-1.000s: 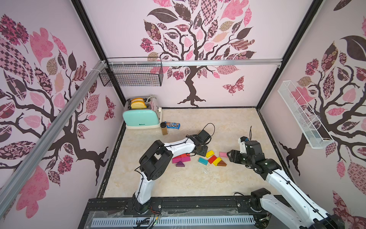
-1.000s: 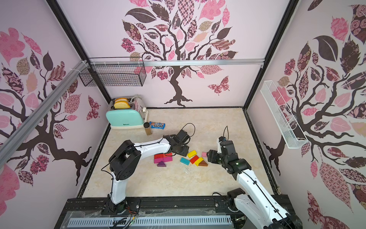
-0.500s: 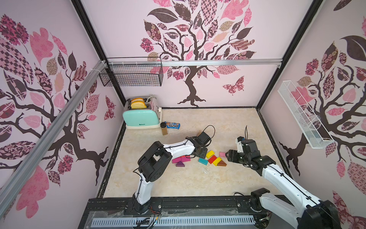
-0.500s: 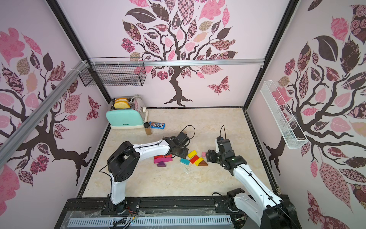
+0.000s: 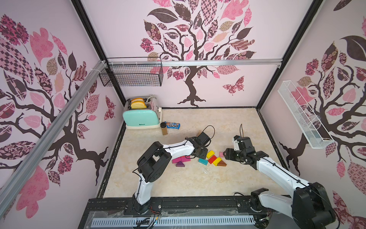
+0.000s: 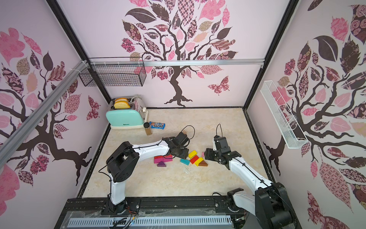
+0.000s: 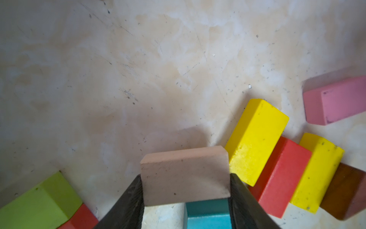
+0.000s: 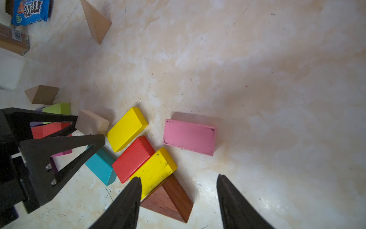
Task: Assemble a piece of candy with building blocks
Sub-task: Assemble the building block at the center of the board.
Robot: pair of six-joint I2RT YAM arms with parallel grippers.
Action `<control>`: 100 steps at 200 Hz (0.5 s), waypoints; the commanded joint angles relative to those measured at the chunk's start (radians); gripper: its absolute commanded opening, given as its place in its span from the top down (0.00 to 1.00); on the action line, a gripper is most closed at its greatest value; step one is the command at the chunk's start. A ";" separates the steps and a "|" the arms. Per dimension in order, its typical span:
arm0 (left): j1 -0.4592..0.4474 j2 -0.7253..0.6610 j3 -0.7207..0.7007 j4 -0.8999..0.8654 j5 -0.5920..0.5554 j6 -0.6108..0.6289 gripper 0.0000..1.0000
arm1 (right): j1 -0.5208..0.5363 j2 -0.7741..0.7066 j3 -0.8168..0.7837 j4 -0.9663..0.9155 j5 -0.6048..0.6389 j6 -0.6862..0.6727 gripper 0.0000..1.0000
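Left gripper (image 7: pixel 185 177) pinches the tan block (image 7: pixel 185 168), holding it low at the head of a slanted row: yellow block (image 7: pixel 255 138), red block (image 7: pixel 281 178), second yellow block (image 7: pixel 316 170), brown triangle (image 7: pixel 346 190). Tan sits just beside that first yellow, so a short sideways nudge should seat it. Right gripper (image 8: pixel 178 177) hangs empty, jaws spread, over the triangle end. Pink block (image 8: pixel 190 136) lies apart just ahead of it, long axis running jaw to jaw; right arm is nearer, but probably needs a wrist turn.
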 commanded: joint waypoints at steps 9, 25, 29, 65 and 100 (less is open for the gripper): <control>-0.001 -0.033 -0.014 0.023 0.017 -0.010 0.41 | -0.006 0.042 0.050 0.035 0.009 0.018 0.36; -0.001 -0.037 -0.013 0.023 0.021 -0.010 0.39 | -0.006 0.068 0.062 0.041 0.011 0.022 0.36; -0.001 -0.040 -0.012 0.022 0.021 -0.008 0.38 | -0.006 0.075 0.065 0.040 0.012 0.024 0.37; -0.001 -0.058 -0.007 0.010 0.016 0.001 0.31 | -0.006 0.135 0.107 0.021 0.017 0.019 0.37; -0.001 -0.068 -0.012 0.008 0.021 0.010 0.23 | -0.006 0.150 0.119 0.005 0.076 0.017 0.38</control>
